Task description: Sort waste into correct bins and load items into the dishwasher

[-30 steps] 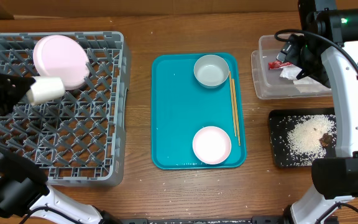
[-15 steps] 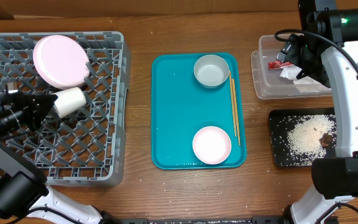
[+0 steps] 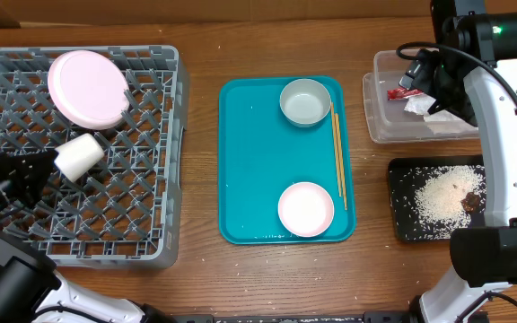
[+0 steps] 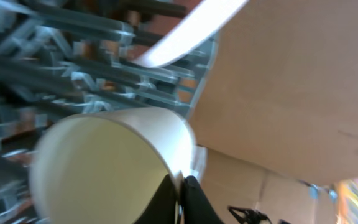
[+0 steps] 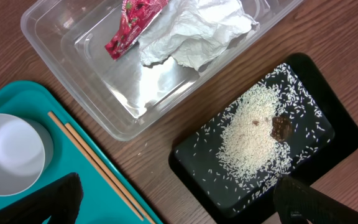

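Gripping the small white cup [image 3: 81, 154] by its rim, the left gripper [image 3: 52, 163] has its jaws clamped on the cup wall. In the left wrist view one finger sits inside the mouth and one outside. The cup lies tilted on its side low over the grey dish rack [image 3: 142, 229], left-centre of the grid, just near of the pale pink plate [image 3: 88, 88]. Whether it touches the lattice I can't tell.

Key relation: the cup body extends right and slightly far from the jaws, mouth toward the wrist, long axis approx. left-to-right. So a release would prob. need the jaws to open and back off leftward, or the cup rolls.

The right gripper [image 5: 182, 202] hangs above the clear tub [image 3: 380, 130] w/ jaws apart and nothing btwn them.

Count:
- Rack: 1 plate, 1 cup.
- Teal tray [image 3: 258, 161]: 1 grey bowl [image 3: 305, 100] far, 1 white dish [image 3: 305, 208] near, 2 chopsticks [image 3: 337, 152] along its right edge – closer to the right arm.
- Tub: 1 red wrapper [image 5: 132, 25], 1 napkin [image 5: 191, 31].
- Black tray [image 3: 407, 229]: rice [image 5: 247, 137] plus 1 brown scrap [image 5: 281, 127].

Waste looks sorted; three kinds of item are left to load.
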Action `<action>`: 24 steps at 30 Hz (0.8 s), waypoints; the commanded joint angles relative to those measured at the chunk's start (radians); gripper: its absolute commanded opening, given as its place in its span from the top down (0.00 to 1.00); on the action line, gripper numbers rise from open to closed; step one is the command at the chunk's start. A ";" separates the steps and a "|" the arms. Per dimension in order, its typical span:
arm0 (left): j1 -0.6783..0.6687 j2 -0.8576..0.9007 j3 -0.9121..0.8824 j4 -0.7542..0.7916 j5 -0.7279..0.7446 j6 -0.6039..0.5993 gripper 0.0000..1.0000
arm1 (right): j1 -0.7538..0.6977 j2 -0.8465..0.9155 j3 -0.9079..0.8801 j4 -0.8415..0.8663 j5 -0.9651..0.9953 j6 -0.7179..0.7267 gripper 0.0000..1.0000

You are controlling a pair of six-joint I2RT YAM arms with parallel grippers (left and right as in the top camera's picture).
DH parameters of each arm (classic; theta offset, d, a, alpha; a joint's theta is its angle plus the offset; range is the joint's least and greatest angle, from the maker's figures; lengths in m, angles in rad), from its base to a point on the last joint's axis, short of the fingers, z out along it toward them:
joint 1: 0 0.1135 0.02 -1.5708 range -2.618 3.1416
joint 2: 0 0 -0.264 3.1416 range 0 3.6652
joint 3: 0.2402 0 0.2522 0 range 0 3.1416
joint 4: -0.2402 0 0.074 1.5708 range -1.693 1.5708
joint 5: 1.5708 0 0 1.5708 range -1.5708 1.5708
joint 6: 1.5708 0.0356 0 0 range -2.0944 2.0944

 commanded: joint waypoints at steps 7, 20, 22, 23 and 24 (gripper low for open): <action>0.021 -0.021 -0.011 -0.008 -0.314 -0.080 0.75 | 0.000 -0.023 0.020 0.003 0.003 -0.011 0.00; 0.059 -0.021 0.141 -0.152 -0.437 -0.110 0.71 | 0.000 -0.023 0.020 0.003 0.003 -0.012 0.00; 0.060 -0.021 0.207 -0.202 -0.483 -0.110 0.71 | 0.000 -0.023 0.020 0.003 0.003 -0.012 0.00; 0.059 -0.021 0.248 -0.233 -0.509 -0.110 0.70 | 0.000 -0.023 0.020 0.003 0.003 -0.011 0.00; 0.059 -0.021 0.279 -0.256 -0.525 -0.110 0.70 | 0.000 -0.023 0.020 0.003 0.003 -0.012 0.00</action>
